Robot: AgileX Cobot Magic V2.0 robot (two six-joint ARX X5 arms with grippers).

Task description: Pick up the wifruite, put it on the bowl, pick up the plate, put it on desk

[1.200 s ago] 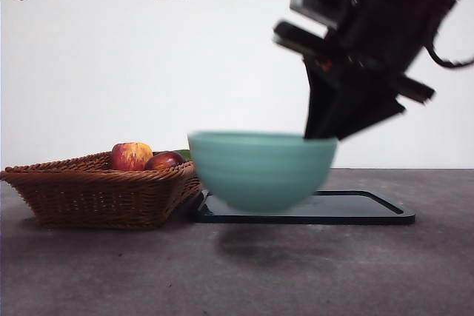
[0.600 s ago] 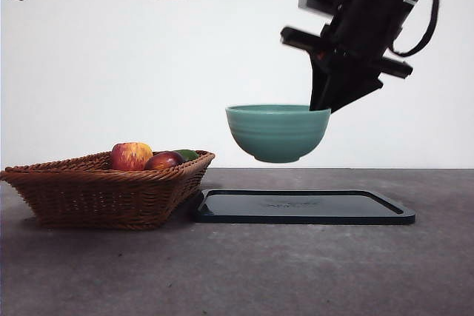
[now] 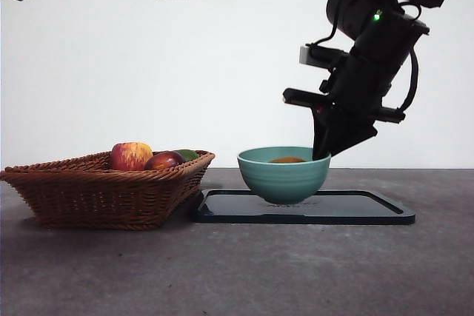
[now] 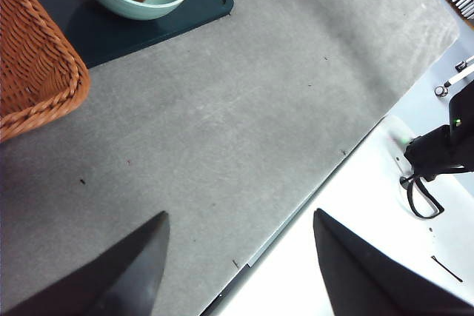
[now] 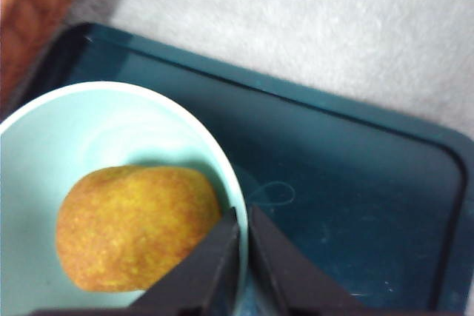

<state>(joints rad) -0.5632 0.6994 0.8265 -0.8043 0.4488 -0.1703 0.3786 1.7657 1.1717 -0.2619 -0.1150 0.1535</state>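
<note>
- Now my right claw (image 5: pixel 241 257) is clamped on the rim of the bowl (image 3: pixel 284 175), one jaw inside the wall and one outside.
- The fruit (image 5: pixel 137 226) lies in the bowl, just beside my inner jaw, so I judge the first half of the job done.
- The bowl sits on the dark tray (image 3: pixel 370 209), toward the basket-side end of it; whether its foot bears fully I cannot tell.
- I take the bowl for the plate named in the task. The tray lies flat on the tabletop (image 3: pixel 237 271), and the bowl has already been lifted and brought down onto it, so letting go and moving away is what looks left.
- The basket (image 3: pixel 96 194) with its apple (image 3: pixel 131 156) stands close beside the tray end across the bowl from my claw, almost touching it, so there is little room on that side.
- The tray's far end is bare, and the tabletop beyond it and on the camera's side looks open for a sideways move.
- My left claw (image 4: pixel 241 257) hangs over bare tabletop near its edge, well apart from the bowl, jaws spread and holding nothing.
</note>
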